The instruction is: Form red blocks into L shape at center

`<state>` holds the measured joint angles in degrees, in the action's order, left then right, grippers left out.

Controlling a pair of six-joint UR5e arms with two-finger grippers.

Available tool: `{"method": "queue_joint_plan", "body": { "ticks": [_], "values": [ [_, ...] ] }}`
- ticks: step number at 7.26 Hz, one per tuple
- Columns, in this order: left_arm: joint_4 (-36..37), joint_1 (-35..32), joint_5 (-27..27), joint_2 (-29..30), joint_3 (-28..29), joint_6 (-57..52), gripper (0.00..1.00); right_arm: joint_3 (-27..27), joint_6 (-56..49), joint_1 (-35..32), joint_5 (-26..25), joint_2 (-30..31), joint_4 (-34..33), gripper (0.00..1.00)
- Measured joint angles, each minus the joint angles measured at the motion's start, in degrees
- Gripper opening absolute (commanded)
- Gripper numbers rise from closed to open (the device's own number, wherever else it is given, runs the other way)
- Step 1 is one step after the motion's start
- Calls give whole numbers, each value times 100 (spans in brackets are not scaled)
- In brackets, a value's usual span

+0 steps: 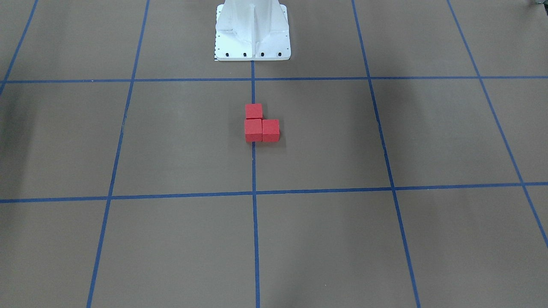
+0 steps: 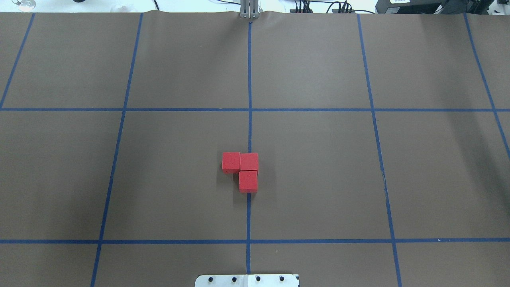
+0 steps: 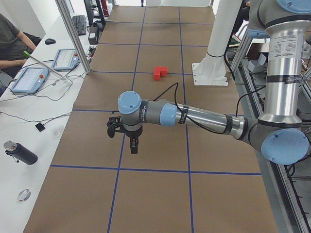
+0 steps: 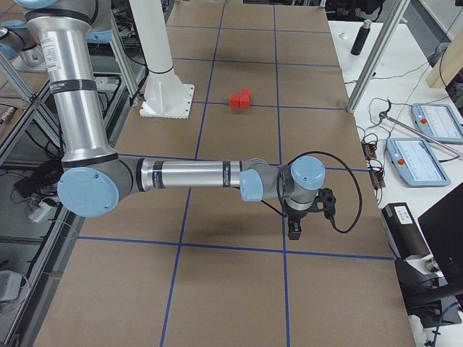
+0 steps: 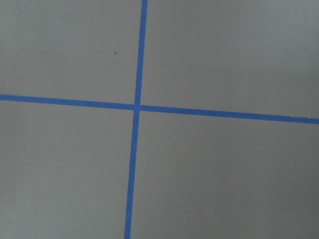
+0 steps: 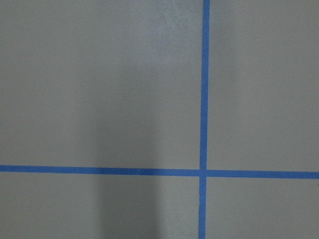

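3 red blocks (image 2: 245,170) touching, L-shaped, on the center (image 2: 275,175), left pincer (image 3: 134,149) and right pincer (image 4: 295,231) distant, both empty, cannot tell if open or closed

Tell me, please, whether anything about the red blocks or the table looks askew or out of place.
Nothing stands out. The three red blocks lie flat and touching in a neat L: two on the middle blue tape line, the third beside the farther one, toward the robot's left.

You see bare surface (image 2: 318,179) all around the red blocks (image 2: 248,162); only the white base (image 1: 252,34) stands near them, on the robot's side.
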<state>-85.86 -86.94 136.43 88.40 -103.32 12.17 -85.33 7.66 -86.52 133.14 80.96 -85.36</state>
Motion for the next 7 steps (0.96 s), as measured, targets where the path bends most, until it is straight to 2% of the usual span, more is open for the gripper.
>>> {"method": "queue_joint_plan", "body": {
  "ticks": [3, 7],
  "values": [
    [103, -4, 23, 35, -128, 24, 100, -346, -5, 19, -310, 207, -14, 99],
    [144, 1, 6, 0, -305, 37, 100, -636, -2, 28, -282, 338, -39, 99]
  ]
}}
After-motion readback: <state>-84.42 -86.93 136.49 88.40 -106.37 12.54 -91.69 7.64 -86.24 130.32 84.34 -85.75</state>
